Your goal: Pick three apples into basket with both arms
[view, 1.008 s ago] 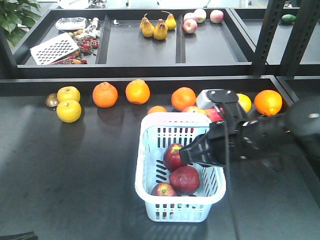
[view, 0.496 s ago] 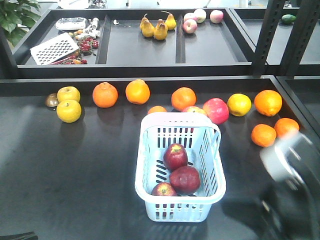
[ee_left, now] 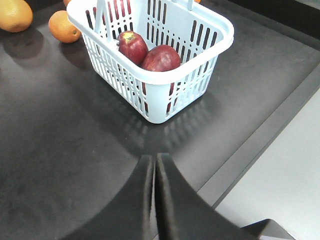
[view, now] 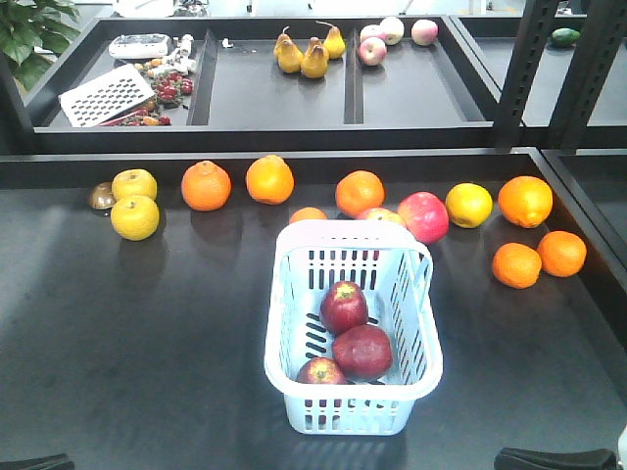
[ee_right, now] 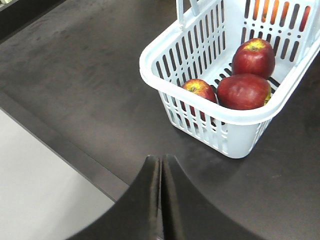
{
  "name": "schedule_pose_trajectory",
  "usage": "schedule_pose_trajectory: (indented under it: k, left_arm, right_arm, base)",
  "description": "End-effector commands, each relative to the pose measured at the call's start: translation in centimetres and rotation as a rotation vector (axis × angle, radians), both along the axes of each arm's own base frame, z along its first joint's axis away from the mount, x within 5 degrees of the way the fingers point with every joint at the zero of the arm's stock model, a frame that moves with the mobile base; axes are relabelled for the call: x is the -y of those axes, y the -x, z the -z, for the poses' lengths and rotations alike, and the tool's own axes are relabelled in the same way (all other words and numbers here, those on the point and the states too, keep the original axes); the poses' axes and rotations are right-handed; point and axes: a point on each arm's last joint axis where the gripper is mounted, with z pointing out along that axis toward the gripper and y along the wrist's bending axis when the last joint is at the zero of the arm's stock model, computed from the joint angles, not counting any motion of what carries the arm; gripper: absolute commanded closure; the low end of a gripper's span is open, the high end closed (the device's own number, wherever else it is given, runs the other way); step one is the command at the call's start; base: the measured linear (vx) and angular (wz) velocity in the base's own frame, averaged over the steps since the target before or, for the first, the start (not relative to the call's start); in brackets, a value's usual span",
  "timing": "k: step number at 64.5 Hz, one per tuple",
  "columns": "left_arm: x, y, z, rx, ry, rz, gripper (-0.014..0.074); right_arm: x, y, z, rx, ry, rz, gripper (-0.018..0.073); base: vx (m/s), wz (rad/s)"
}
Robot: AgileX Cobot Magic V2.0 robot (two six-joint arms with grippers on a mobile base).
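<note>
Dark worktop (view: pixel 147 333) fills most of the front view, with shelves of fruit behind it. Three apples (view: pixel 344 306) sit together inside the basket (view: pixel 289 294), which stands near the middle of the worktop. The job looks done. Oranges (view: pixel 206 185) lie in a row behind the basket, one of them right up against it.

Both arms are low at the near edge. The left end effector (ee_left: pixel 154 172) has its tips pressed together and holds nothing. The right end effector (ee_right: pixel 161 172) is the same, tips together and empty.

What could go wrong? The basket is light. An arm swinging past could bump it, and the apples could roll out.
</note>
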Motion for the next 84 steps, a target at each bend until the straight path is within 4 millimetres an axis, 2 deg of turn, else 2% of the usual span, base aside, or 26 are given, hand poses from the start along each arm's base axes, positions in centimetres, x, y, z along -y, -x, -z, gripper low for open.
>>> schedule_pose_trajectory:
  k: [1, 24, 44, 84]
  left_arm:
    - [0.13, -0.39, -1.3, 0.05, 0.062, -0.026, 0.0603]
    - [0.13, -0.39, -1.3, 0.05, 0.062, -0.026, 0.0603]
    - [0.14, -0.39, -1.3, 0.049, 0.062, -0.026, 0.0603]
    - [0.14, -0.39, -1.3, 0.049, 0.062, -0.026, 0.0603]
  right_arm:
    - [0.05, -0.48, -1.2, 0.06, -0.033, 0.035, 0.0564]
    - [0.08, -0.56, -1.27, 0.07, -0.034, 0.041, 0.0564]
    - [0.34, -1.13, -1.86, 0.145, -0.056, 0.095, 0.0564]
    - [0.33, -1.1, -1.83, 0.142, -0.055, 0.092, 0.0564]
  base:
    - [0.0, 0.0]
    - [0.0, 0.0]
    - [0.0, 0.0]
    - [0.0, 0.0]
